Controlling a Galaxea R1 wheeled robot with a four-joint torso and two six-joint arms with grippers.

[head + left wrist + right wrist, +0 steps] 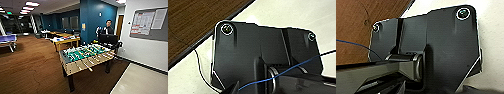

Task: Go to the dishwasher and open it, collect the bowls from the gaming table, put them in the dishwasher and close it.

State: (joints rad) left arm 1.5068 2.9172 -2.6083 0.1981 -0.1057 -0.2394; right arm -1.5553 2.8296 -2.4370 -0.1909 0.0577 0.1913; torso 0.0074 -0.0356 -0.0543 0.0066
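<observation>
The gaming table [67, 40], a green-field foosball table [85, 56], stands close ahead. Small coloured things lie on its top, too small to tell whether any is a bowl. The dishwasher is out of view. The left wrist view looks past the robot's dark plate at pale floor [288, 12] meeting brown wood-look floor [193, 17]. The same floor seam [408, 7] runs through the right wrist view.
The foosball table stands close ahead, its rods sticking out toward me. A person [108, 27] stands behind it at a dark rig [108, 39]. A blue table [7, 40] is far left. A white wall with a noticeboard [150, 23] runs along the right. Open brown floor [32, 67] lies to the left.
</observation>
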